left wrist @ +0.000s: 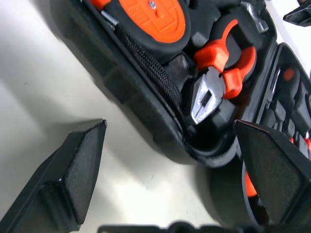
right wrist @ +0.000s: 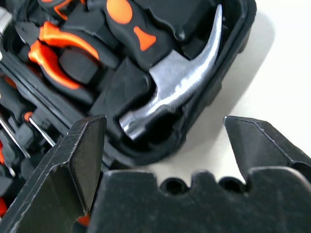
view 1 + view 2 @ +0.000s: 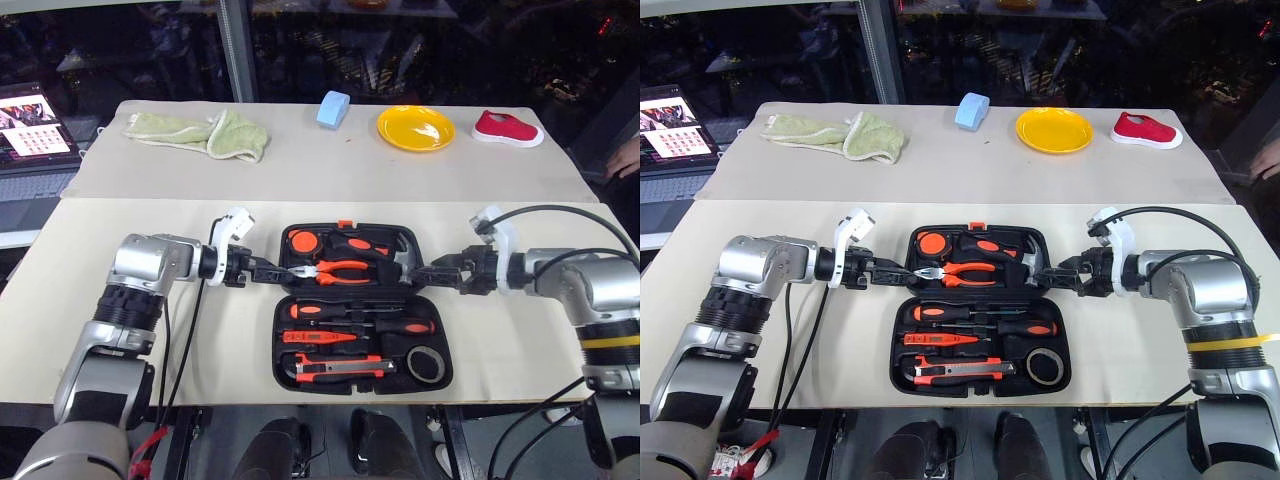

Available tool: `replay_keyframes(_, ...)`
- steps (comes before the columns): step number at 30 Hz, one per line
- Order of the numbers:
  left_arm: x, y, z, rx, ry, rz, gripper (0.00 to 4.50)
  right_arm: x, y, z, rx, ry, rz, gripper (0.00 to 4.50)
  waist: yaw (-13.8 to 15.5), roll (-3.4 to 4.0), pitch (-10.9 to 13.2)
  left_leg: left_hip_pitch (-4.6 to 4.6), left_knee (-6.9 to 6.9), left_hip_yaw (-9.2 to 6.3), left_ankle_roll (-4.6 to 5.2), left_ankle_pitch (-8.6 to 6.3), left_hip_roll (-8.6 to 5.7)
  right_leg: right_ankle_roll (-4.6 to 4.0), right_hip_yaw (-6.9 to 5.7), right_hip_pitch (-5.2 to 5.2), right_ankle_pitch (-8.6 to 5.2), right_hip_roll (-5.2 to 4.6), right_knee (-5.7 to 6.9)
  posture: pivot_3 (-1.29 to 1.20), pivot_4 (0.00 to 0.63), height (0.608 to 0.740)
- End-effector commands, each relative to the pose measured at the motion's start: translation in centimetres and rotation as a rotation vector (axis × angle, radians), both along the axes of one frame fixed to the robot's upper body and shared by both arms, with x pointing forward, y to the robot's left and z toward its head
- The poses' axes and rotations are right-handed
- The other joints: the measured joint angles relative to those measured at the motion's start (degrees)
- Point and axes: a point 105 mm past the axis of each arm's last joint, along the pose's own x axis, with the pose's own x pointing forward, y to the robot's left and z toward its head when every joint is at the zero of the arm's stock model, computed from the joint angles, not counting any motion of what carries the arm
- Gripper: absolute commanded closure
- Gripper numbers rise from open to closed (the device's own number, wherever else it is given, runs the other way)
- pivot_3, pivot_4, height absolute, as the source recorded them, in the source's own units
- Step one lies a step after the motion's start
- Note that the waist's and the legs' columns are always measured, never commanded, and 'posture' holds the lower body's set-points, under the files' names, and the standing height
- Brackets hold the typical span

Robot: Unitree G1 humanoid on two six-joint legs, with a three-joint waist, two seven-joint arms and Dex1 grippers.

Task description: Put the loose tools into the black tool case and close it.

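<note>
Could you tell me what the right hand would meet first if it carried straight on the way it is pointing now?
Most likely the right-hand rim of the open black moulded plastic tool case: the right hand, fingers apart, points straight at it, with the steel-headed hammer lying just inside. How close it is remains hard to judge.

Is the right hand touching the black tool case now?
Cannot tell. In the right wrist view the right hand straddles the rim of the black tool case, fingers spread; no view shows plain contact or a plain gap.
</note>
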Motion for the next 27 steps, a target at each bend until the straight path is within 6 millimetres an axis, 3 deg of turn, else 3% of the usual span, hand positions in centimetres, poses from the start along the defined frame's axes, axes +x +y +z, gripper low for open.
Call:
replay_keyframes(1, 0.7, -0.2, 1.0, -0.012, -0.036, 0.012, 0.79, 0.3, 0.1, 0.7, -0.003, -0.035, 0.023, 1.52, 0.0, 0.0, 0.0, 0.0, 0.0, -0.01, 0.0, 0.0, 0.0, 0.0, 0.0, 0.0, 0.0, 0.0, 0.01, 0.0, 0.15, 0.732)
replay_keyframes(9, 0.6, -0.2, 1.3, -0.026, -0.035, -0.008, 3.54, 0.5, 0.0, 0.4, -0.01, -0.032, 0.034, 4.24, 0.0, 0.01, 0.0, -0.02, -0.01, -0.03, 0.04, 0.02, 0.0, 0.0, -0.02, -0.04, 0.0, 0.01, 0.0, 0.0, 0.15, 0.732)
replay_keyframes(10, 0.4, -0.3, 1.3, -0.028, -0.033, -0.019, 3.88, 0.5, 0.0, 0.4, -0.01, -0.032, 0.037, 4.49, -0.1, 0.01, 0.0, 0.0, -0.01, -0.02, 0.02, 0.01, 0.0, 0.0, -0.01, -0.01, 0.0, 0.0, 0.0, 0.0, 0.15, 0.732)
replay_keyframes(12, 0.1, -0.4, 1.3, -0.028, -0.029, -0.031, 4.4, 0.4, 0.1, 0.4, -0.014, -0.033, 0.043, 4.5, 0.0, 0.01, 0.0, 0.07, 0.01, -0.03, -0.02, -0.01, -0.01, 0.01, 0.0, 0.08, 0.01, -0.01, -0.01, 0.0, 0.15, 0.732)
replay_keyframes(19, -0.3, -1.3, 1.2, -0.039, -0.027, -0.073, 4.48, 0.8, 0.4, 0.9, -0.002, -0.073, 0.039, 4.5, -0.1, 0.01, 0.0, 0.06, 0.02, -0.03, -0.02, 0.0, -0.01, 0.0, 0.02, 0.05, 0.03, -0.02, 0.07, 0.0, 0.15, 0.732)
replay_keyframes(27, -1.1, -3.2, 2.0, -0.074, -0.117, -0.15, 4.48, 1.1, 1.4, 3.6, 0.054, -0.231, 0.041, 4.5, -0.1, 0.01, 0.0, 0.03, 0.0, -0.03, -0.01, 0.0, -0.02, 0.01, 0.03, 0.0, 0.04, -0.02, 0.06, 0.0, 0.15, 0.732)
